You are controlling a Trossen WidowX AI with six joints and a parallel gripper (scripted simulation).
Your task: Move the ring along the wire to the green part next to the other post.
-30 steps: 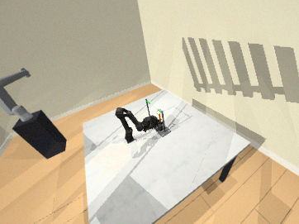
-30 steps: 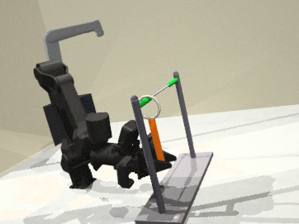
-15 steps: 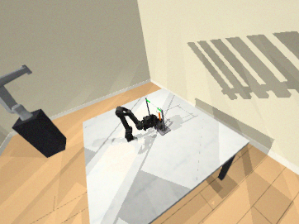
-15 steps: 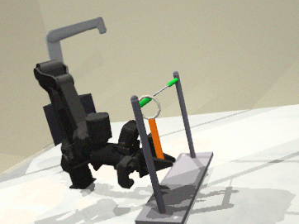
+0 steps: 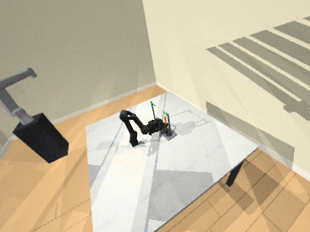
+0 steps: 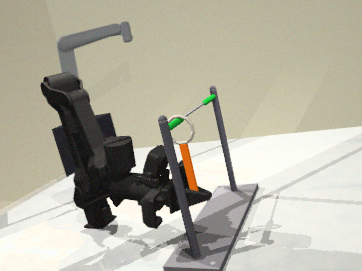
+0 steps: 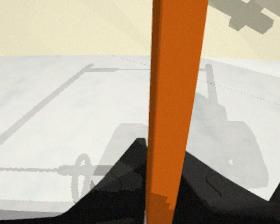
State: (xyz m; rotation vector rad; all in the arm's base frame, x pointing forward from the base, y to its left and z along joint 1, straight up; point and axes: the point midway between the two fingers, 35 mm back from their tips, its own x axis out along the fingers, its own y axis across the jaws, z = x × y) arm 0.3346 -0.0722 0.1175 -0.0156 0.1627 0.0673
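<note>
Top view: my arm (image 5: 136, 128) sits centre frame on the marble table (image 5: 180, 176), reaching right to the wire stand (image 5: 169, 134). Detail is too small to judge contact.

Exterior view: the ring (image 6: 182, 129) hangs on the near green sleeve (image 6: 175, 123) beside the near post (image 6: 178, 181), mid-frame. My gripper (image 6: 196, 193) clamps the orange handle (image 6: 188, 167) at its lower end. The grey wire (image 6: 194, 110) runs to the far green sleeve (image 6: 209, 99).

Wrist view: the handle runs top to bottom, centre, pinched between my fingers. Recommendation: lift slightly, centre the ring around the wire, then follow its level run without tilting.
</note>
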